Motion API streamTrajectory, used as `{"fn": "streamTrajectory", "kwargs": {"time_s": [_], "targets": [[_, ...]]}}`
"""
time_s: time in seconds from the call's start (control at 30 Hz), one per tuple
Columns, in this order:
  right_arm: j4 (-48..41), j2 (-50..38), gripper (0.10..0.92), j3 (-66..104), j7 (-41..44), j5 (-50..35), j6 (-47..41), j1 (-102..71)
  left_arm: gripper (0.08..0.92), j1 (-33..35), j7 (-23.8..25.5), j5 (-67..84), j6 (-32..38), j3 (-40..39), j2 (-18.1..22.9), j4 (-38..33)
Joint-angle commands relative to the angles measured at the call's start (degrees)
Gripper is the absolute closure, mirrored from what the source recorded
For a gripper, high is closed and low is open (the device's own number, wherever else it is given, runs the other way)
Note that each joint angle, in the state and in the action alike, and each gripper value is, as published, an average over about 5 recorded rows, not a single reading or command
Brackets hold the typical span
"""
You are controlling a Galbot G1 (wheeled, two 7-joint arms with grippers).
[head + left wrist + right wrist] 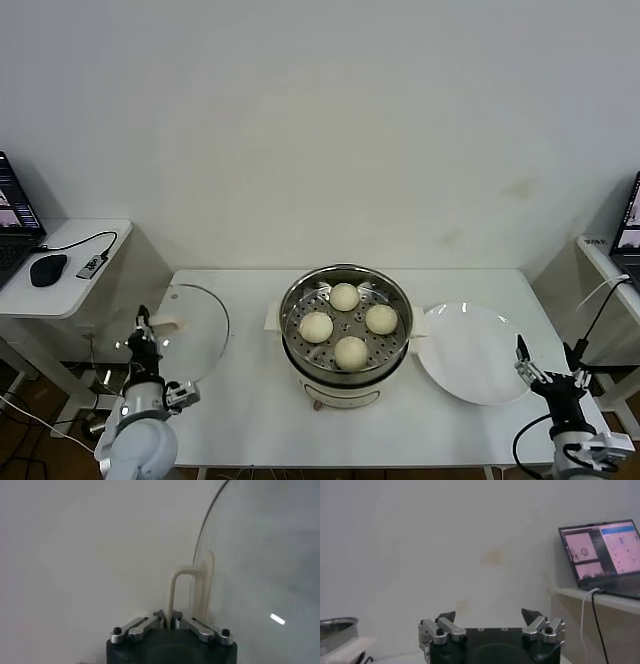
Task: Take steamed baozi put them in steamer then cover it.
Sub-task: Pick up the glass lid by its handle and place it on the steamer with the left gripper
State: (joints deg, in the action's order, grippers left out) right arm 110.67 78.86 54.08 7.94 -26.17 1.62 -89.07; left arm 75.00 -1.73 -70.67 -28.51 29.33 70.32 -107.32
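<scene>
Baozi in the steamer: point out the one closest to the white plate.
The baozi on the steamer's right side, at the tray edge facing the plate. The other three lie farther from the plate: rear, left and front.

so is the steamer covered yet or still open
Still open: the steamer shows four baozi uncovered, while the left gripper is shut on the cover handle beside it.

No legible txt, labels or nos. anywhere
</scene>
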Motion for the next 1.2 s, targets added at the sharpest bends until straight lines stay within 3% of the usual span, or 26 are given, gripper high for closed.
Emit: {"fn": "streamTrajectory", "kwargs": {"time_s": [0.03, 0.43, 0.77, 1.2], "targets": [[0.7, 0.1, 0.203, 0.0, -3.9, 6.6, -7.9, -0.1, 0.851, -4.3, 14.0, -10.2, -15.0, -4.8, 4.1, -14.0], [-0.5, 2.1, 0.203, -2.1, -4.2, 9.9, -8.0, 1.9, 0.851, -12.0, 20.8, -21.8, -15.9, -19.9, 14.9, -9.3], [-2.2, 2.6, 0.203, -1.5, -4.2, 10.4, -7.7, 2.4, 0.851, -18.6, 23.2, -25.2, -16.1, -27.2, 20.9, -2.1], [-3.4, 3.4, 0.203, -1.0, -4.3, 11.0, -7.3, 2.6, 0.851, -21.8, 23.9, -24.2, -16.1, -37.4, 21.7, 2.4]]}}
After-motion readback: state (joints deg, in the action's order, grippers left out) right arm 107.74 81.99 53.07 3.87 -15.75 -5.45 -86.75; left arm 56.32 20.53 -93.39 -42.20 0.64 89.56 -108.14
